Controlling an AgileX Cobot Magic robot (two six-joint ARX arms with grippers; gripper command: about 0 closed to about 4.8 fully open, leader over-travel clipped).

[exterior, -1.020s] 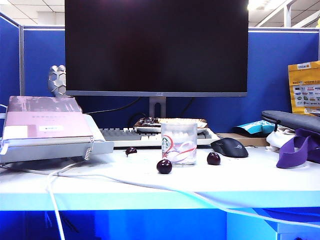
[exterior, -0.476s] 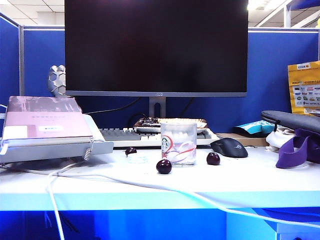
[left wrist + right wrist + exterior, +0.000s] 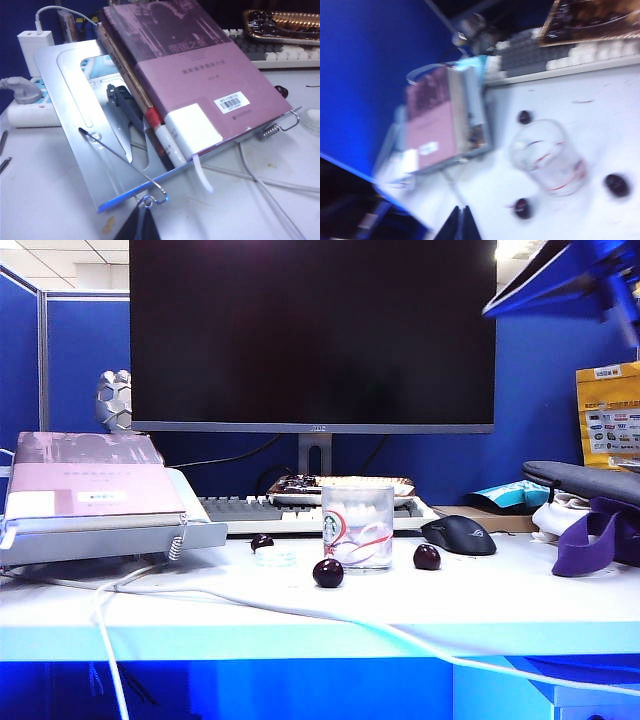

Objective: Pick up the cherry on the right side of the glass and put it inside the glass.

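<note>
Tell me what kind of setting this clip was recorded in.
Most likely an office cubicle desk: a large black computer monitor stands before blue partition walls, with a grey keyboard and black computer mouse on the white desk. The three cherries and glass look staged.

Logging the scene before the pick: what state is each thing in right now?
glass: upright, no cherry inside.
cherry: on the table, right of the glass, untouched.
monitor: screen dark.
book: closed, on a stand.
right end effector: shut, empty, above the table.
left end effector: shut, empty, above the table.
</note>
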